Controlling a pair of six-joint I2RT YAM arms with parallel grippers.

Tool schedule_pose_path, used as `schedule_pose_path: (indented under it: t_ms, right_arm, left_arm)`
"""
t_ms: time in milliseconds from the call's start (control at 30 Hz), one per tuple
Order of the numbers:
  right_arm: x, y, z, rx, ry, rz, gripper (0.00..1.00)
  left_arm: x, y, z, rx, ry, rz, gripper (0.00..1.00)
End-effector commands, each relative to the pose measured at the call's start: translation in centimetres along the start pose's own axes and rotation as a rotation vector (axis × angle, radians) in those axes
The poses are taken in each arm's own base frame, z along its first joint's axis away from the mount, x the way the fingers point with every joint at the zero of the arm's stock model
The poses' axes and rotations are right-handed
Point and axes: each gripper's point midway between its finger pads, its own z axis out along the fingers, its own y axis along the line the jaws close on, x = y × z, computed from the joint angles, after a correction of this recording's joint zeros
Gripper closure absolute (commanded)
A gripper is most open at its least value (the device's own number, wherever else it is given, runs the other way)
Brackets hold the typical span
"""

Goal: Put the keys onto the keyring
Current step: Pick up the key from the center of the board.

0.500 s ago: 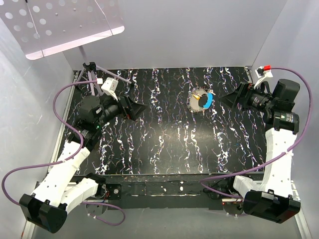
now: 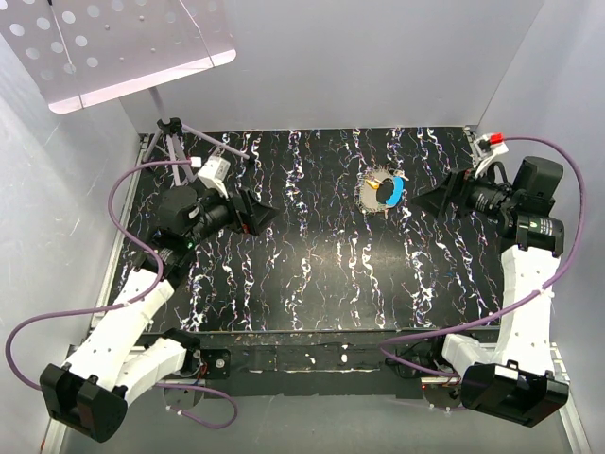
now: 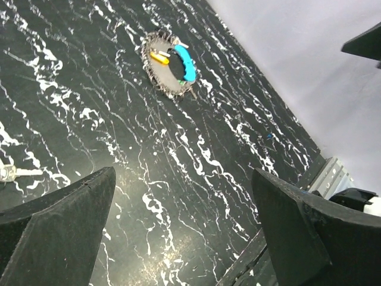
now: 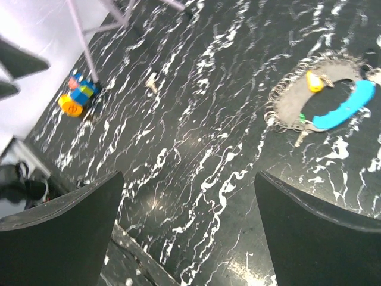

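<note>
Left gripper: your left black two-finger gripper (image 2: 263, 210) hovers over the left part of the black white-streaked marbled tabletop (image 2: 312, 274). Its jaws are spread wide and hold nothing.
Right gripper: your right black two-finger gripper (image 2: 427, 197) points left, near the right side of the keyring. It is fully spread and empty too.
Keyring: the broad grey keyring, with small wire loops round its edge, lies flat on the far right-centre of the table, between the two grippers and much nearer your right one.
Keys: the small metal keys with yellow and green plastic heads (image 2: 386, 189) lie bunched within and against the ring. You cannot tell from these views whether any is threaded on.
Loose piece: a small pale key-like piece (image 4: 152, 83) lies alone, well to the left of the ring.
Far left: a purple-legged tripod (image 2: 172, 140) stands at the far left corner, with a cluster of blue, green and orange plastic pieces (image 4: 74, 98) by one leg.
</note>
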Motion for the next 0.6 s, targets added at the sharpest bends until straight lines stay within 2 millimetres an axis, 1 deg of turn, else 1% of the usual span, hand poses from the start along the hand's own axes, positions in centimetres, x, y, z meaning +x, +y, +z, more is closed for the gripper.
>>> schedule_pose_path:
  t_ms: [0, 67, 133, 200, 233, 267, 367, 400, 467, 500, 567]
  right_arm:
    - [2.8, 3.4, -0.6, -0.273, 0.053, -0.219, 0.00]
    - [4.2, 4.0, -0.3, -0.348, 0.076, -0.259, 0.00]
    - [5.8, 4.0, 0.5, -0.364, 0.125, -0.320, 0.00]
    - [7.3, 3.9, 1.6, -0.350, 0.184, -0.381, 0.00]
    - [8.0, 3.9, 2.0, -0.346, 0.211, -0.413, 0.05]
    - [8.3, 3.8, 2.3, -0.343, 0.222, -0.438, 0.06]
    - [8.3, 3.3, 2.8, -0.333, 0.228, -0.433, 0.09]
    - [8.1, 3.2, 3.0, -0.329, 0.226, -0.419, 0.10]
    - [8.0, 3.3, 3.4, -0.352, 0.222, -0.393, 0.11]
    - [8.2, 3.4, 3.7, -0.374, 0.226, -0.364, 0.11]
    - [8.6, 3.7, 3.9, -0.414, 0.224, -0.333, 0.11]
  left_arm:
    - [2.2, 2.9, 0.7, -0.105, 0.053, -0.005, 0.02]
    - [4.1, 5.0, 1.4, -0.185, 0.121, -0.035, 0.02]
    - [5.9, 6.8, 2.0, -0.261, 0.189, -0.075, 0.03]
    - [7.1, 7.9, 2.3, -0.300, 0.228, -0.104, 0.06]
    - [7.6, 8.3, 2.4, -0.315, 0.236, -0.113, 0.06]
    - [8.0, 8.9, 2.5, -0.338, 0.243, -0.117, 0.07]
    - [9.3, 11.1, 2.9, -0.431, 0.272, -0.125, 0.08]
    - [9.9, 12.1, 3.2, -0.469, 0.277, -0.130, 0.08]
    - [10.9, 13.4, 4.1, -0.501, 0.301, -0.149, 0.10]
    - [10.8, 13.9, 4.7, -0.517, 0.299, -0.155, 0.12]
    - [11.3, 15.2, 5.9, -0.543, 0.316, -0.157, 0.19]
